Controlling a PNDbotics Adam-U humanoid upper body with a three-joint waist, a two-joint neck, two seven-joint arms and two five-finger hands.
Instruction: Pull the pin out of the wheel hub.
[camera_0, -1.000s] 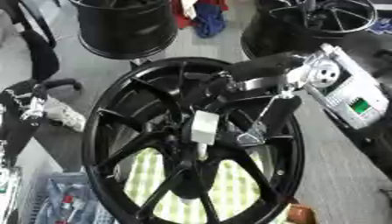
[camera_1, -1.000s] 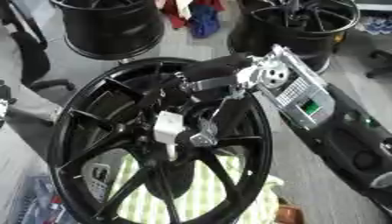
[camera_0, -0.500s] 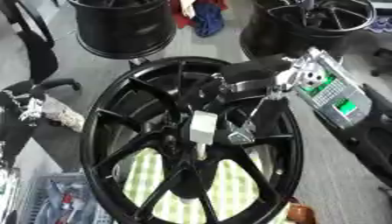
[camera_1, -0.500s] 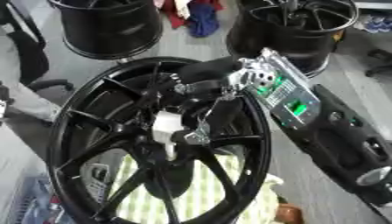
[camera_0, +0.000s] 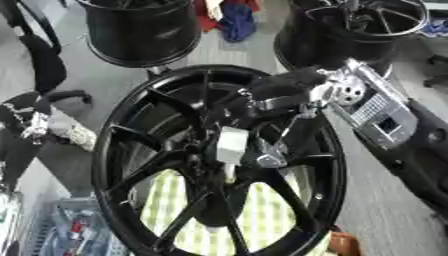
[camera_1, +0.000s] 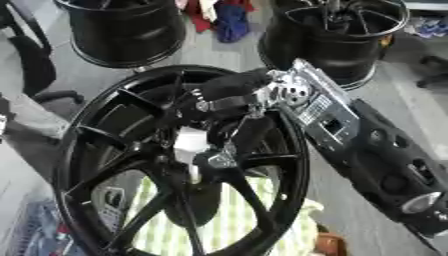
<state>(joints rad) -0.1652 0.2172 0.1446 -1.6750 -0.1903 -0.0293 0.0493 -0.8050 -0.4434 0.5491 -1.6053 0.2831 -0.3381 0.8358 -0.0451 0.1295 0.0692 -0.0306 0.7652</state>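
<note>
A: At the middle of the view stood the wheel hub (camera_0: 219, 165), a large black spoked rim, tilted a little, over a yellow-checked cloth (camera_0: 262, 220). Judged heavy and stiff; it should not shift under a light pull.

B: And the arm?

A: The right hand (camera_0: 284, 87) reached in from the right, its black fingers (camera_0: 229, 107) curled down over the hub's centre. How far they were closed, and on what, could not be told; the dark fingers merged with the dark spokes.

B: Left hand?

A: Partly visible at the left edge of the left eye view.

B: Location of the pin?

A: A small pale block (camera_0: 232, 144) sat at the centre, just below the fingers, with a short silvery metal piece (camera_0: 269, 159) just beside it on the right. Either one might be the pin; could not be certain which.

B: Handling estimate?

A: Small, light, rigid. The metal probably smooth, so liable to slip. Best taken at the exposed end, pinched across opposite sides, and drawn straight along its axis to avoid binding in the bore.
</note>
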